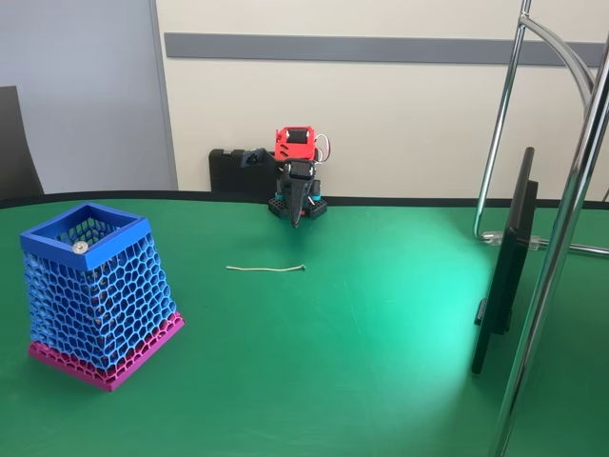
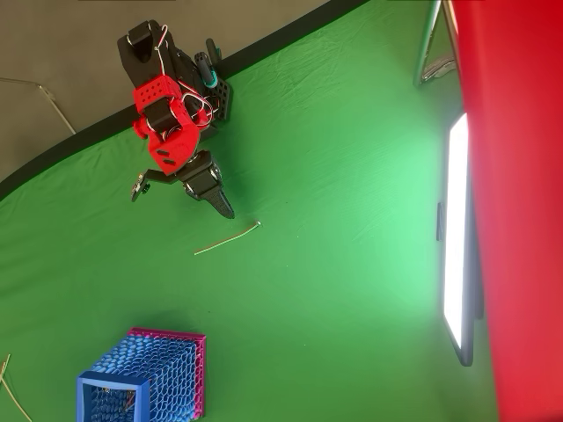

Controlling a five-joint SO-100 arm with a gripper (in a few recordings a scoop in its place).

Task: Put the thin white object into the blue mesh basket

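Observation:
The thin white object (image 1: 266, 270) (image 2: 227, 239) lies flat on the green table, slightly bent, with a small dark tip at its right end in the fixed view. The blue mesh basket (image 1: 59, 250) (image 2: 163, 369) stands upright at the table's left front, on a magenta base, with a small silver disc (image 1: 82, 246) on its rim. My gripper (image 1: 296, 221) (image 2: 227, 211) hangs folded at the arm's red and black base at the back, fingers together and pointing down, holding nothing. Its tip is just behind the stick, apart from it.
A dark flat screen (image 1: 504, 276) (image 2: 457, 237) stands edge-on at the right, between chrome stand tubes (image 1: 557, 286). A black box (image 1: 233, 167) sits behind the arm at the table's back edge. A large red shape (image 2: 519, 176) covers the overhead view's right side.

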